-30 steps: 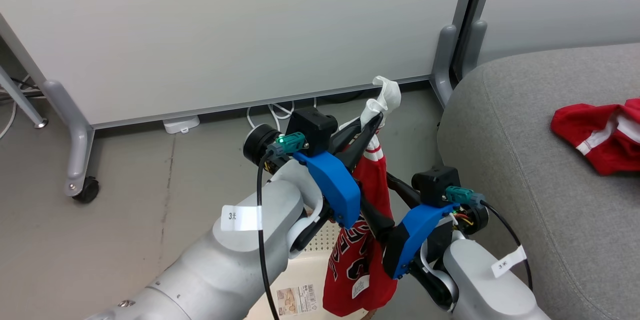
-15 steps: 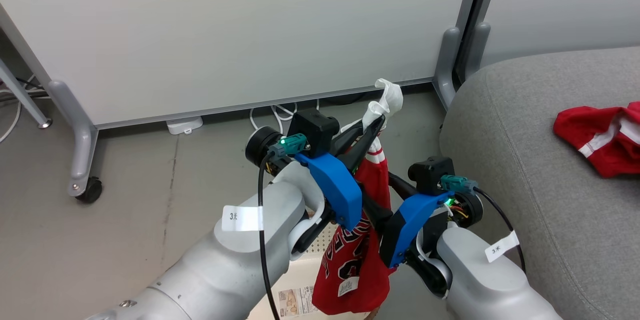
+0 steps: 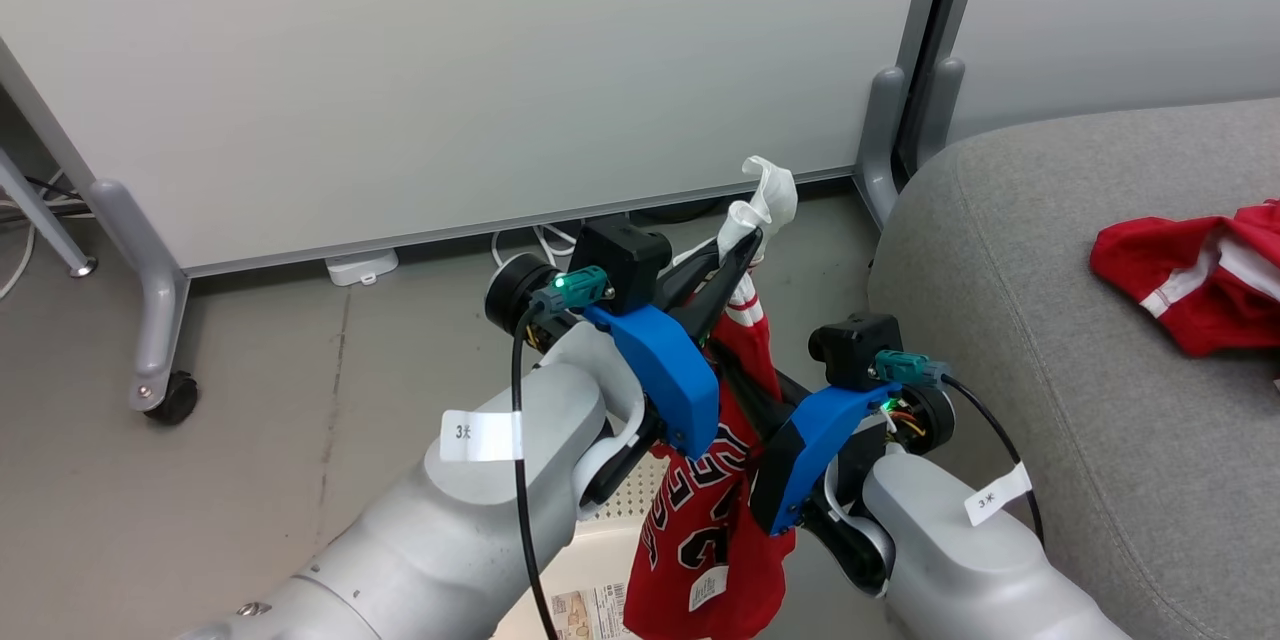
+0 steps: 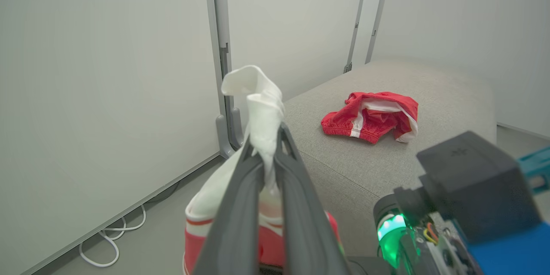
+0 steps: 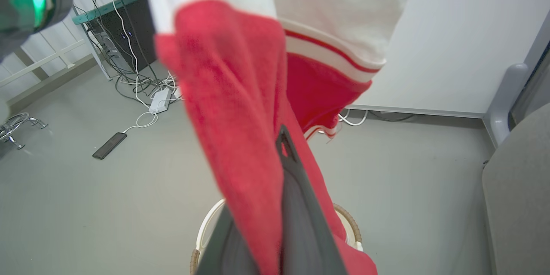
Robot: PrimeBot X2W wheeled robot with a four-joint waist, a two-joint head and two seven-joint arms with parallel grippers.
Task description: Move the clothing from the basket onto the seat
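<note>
A red jersey (image 3: 712, 520) with white trim hangs above the cream basket (image 3: 610, 560). My left gripper (image 3: 745, 245) is shut on its white trim at the top, which bunches between the fingers (image 4: 266, 137). Lower down, my right gripper (image 5: 277, 150) is shut on the jersey's red fabric; one dark finger crosses in front of the cloth, the other is behind it. The basket rim (image 5: 350, 223) shows below the hanging cloth. Red shorts (image 3: 1190, 270) with white trim lie crumpled on the grey seat (image 3: 1050, 340), also seen as shorts (image 4: 369, 116) on the seat (image 4: 386, 167).
White partition panels stand behind on grey feet, one with a castor (image 3: 165, 395). White cables (image 3: 540, 240) and a white adapter (image 3: 362, 265) lie at the panel's base. A dark flat device (image 5: 109, 145) and more cables (image 5: 142, 81) lie on the grey floor.
My right gripper has shut on the jersey's red fabric below the left gripper's hold, and that arm has edged left. The jersey hangs slightly further left. The left gripper keeps its grip.
</note>
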